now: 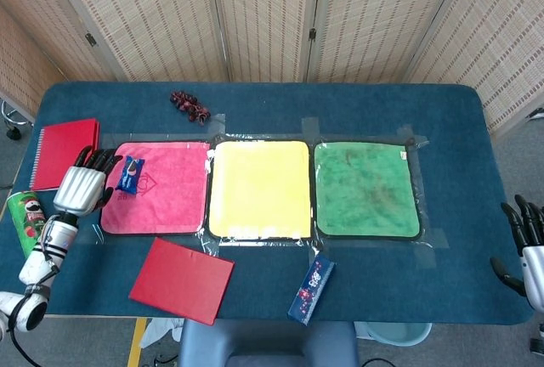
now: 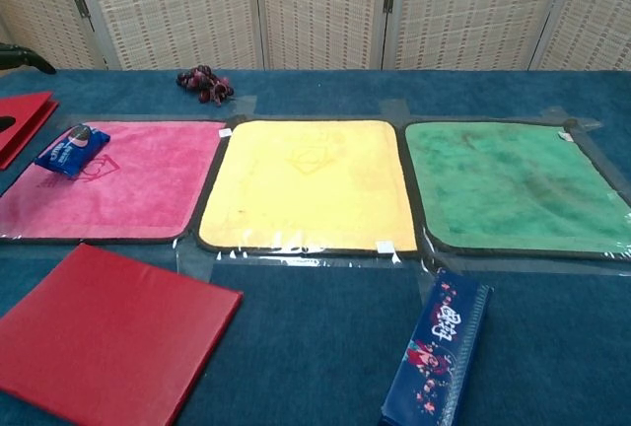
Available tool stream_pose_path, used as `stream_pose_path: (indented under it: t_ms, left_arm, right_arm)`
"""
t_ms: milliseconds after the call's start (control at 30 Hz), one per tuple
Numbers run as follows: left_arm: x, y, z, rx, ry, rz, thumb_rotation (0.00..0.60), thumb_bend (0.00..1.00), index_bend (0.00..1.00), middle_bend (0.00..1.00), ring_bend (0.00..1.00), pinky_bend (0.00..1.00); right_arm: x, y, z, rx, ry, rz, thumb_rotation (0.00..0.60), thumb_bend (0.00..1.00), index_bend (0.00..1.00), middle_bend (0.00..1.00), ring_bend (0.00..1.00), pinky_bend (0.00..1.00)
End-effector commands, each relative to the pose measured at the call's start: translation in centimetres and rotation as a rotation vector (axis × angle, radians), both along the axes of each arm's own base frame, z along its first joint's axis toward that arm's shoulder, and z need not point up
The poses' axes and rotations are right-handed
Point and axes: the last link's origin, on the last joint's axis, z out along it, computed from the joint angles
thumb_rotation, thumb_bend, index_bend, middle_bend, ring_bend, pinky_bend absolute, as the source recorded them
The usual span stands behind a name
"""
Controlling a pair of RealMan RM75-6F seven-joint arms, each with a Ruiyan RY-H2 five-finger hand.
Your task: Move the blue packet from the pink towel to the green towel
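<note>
A small blue packet lies on the upper left part of the pink towel; the chest view has the packet near its left edge. The green towel lies at the right of the row, bare. My left hand hovers just left of the packet at the pink towel's edge, fingers spread, holding nothing. In the chest view only dark fingertips of it show at the far left. My right hand hovers at the table's right edge, fingers apart and empty.
A yellow towel lies between the pink and green ones. A red notebook sits far left, a red folder near the front, a dark blue patterned box front centre, a dark bunch at the back, a green can at the left edge.
</note>
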Motion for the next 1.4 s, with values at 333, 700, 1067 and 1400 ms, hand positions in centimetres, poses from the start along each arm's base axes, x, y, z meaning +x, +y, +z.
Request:
stream_pose_path:
  t_ms: [333, 700, 1067, 1400]
  left_arm:
    - [-2.7, 4.1, -0.9, -0.011, 0.175, 0.111, 0.6, 0.36, 0.01, 0.0, 0.0, 0.04]
    - [-4.0, 6.0, -2.0, -0.022, 0.266, 0.172, 0.6, 0.36, 0.0, 0.0, 0.0, 0.04]
    - [-3.4, 7.2, -3.5, -0.076, 0.297, 0.197, 0.6, 0.36, 0.04, 0.0, 0.01, 0.04]
    - [-2.5, 7.8, -4.7, -0.08, 0.309, 0.194, 0.6, 0.37, 0.05, 0.0, 0.02, 0.04]
  right_arm:
    - [0.2, 0.3, 0.1, 0.003, 0.0, 0.003, 0.6, 0.32, 0.0, 0.0, 0.03, 0.0]
    - [0.4, 0.4, 0.0, 0.009, -0.002, 0.0, 0.6, 0.32, 0.0, 0.0, 0.04, 0.0]
    - [0.5, 0.4, 0.0, 0.009, 0.0, -0.005, 0.6, 0.32, 0.0, 0.0, 0.04, 0.0]
    - [0.5, 0.5, 0.2, 0.005, -0.001, -0.014, 0.6, 0.32, 0.0, 0.0, 0.04, 0.0]
